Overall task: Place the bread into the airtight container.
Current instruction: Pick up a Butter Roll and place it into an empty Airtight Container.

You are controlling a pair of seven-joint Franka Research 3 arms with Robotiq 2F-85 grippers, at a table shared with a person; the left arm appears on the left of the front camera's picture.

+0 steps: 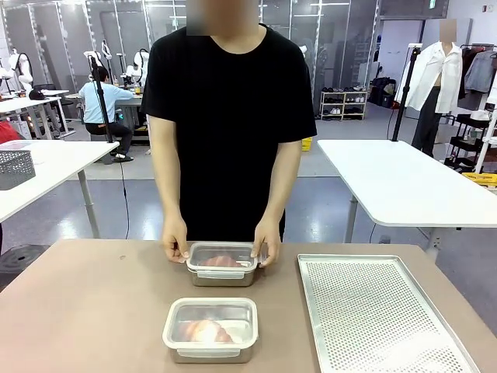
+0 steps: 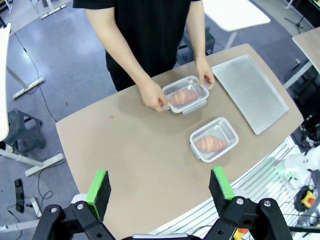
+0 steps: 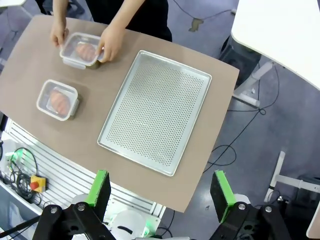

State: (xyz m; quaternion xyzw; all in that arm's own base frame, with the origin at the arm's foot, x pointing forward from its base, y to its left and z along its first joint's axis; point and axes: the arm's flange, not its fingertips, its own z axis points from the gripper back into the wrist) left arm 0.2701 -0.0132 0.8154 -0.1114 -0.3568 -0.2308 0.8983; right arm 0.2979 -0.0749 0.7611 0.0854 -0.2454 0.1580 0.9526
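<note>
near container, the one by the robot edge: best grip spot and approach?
Probably from above, jaws spanning the short width of the near container across its long straight sides, below the lid rim. It sits flat with free table around it. The corners are rounded, so avoid those.

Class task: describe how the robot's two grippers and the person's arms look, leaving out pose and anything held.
Left gripper and right gripper: black jointed metal bodies with visible bolts, each finger tipped with a bright green pad. The person wears a black short-sleeved T-shirt; the forearms are uncovered, with no gloves or watch visible.
</note>
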